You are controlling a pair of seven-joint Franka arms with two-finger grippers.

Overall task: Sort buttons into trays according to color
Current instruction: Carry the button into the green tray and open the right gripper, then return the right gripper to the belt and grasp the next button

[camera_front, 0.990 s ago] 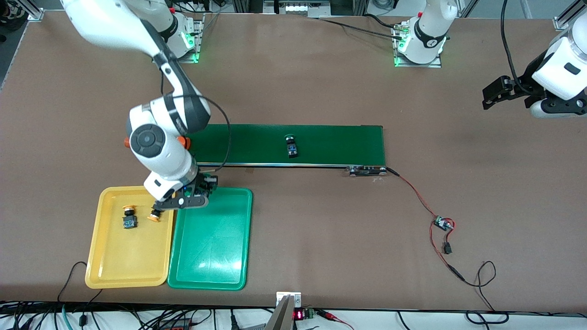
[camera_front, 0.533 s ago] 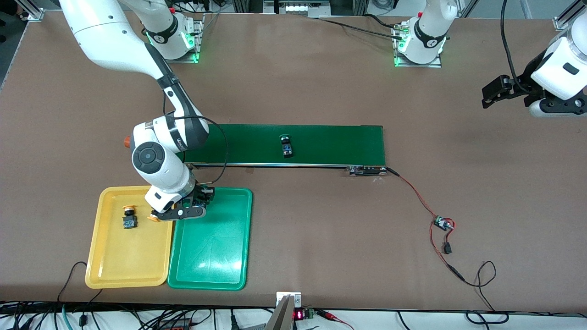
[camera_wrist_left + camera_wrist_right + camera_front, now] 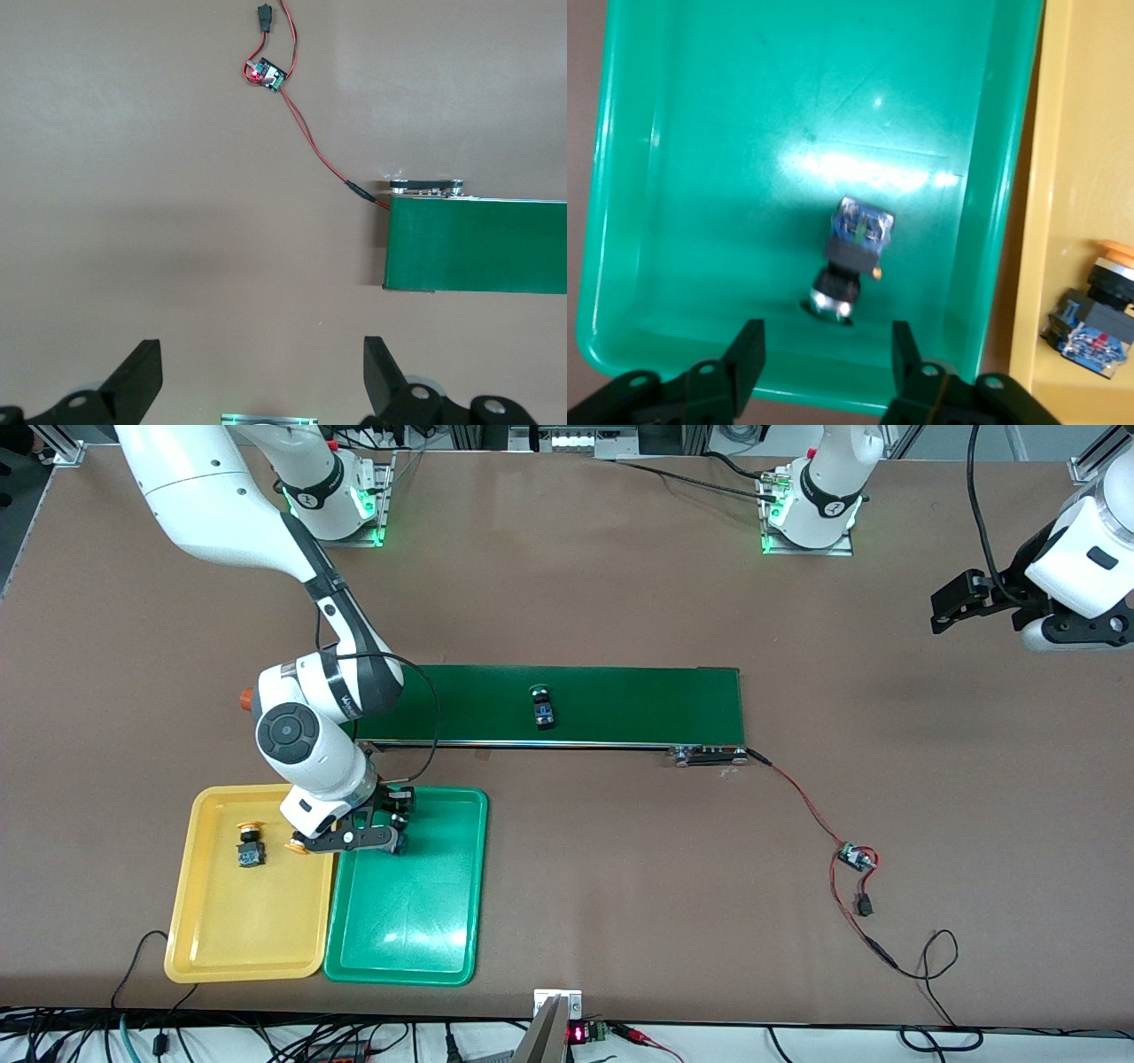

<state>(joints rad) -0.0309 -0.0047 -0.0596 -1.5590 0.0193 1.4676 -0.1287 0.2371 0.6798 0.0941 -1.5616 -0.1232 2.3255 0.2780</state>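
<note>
The upper and right parts of the front view are taken up by bare table point(image 3: 576, 576). The middle is crossed by the conveyor belt point(image 3: 620, 704), on which one button point(image 3: 542, 708) lies, with red wires point(image 3: 815, 824) trailing at its right. At lower left, the yellow tray point(image 3: 230, 930) and green tray point(image 3: 416, 921) are set side by side; their upper ends are blocked by the right gripper point(image 3: 350, 841), while their lower halves are left open.

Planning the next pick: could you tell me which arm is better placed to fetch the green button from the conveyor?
Probably the right: its pincer hangs open over the green tray, close to the belt's green button. The left pincer waits off the belt's end.
</note>
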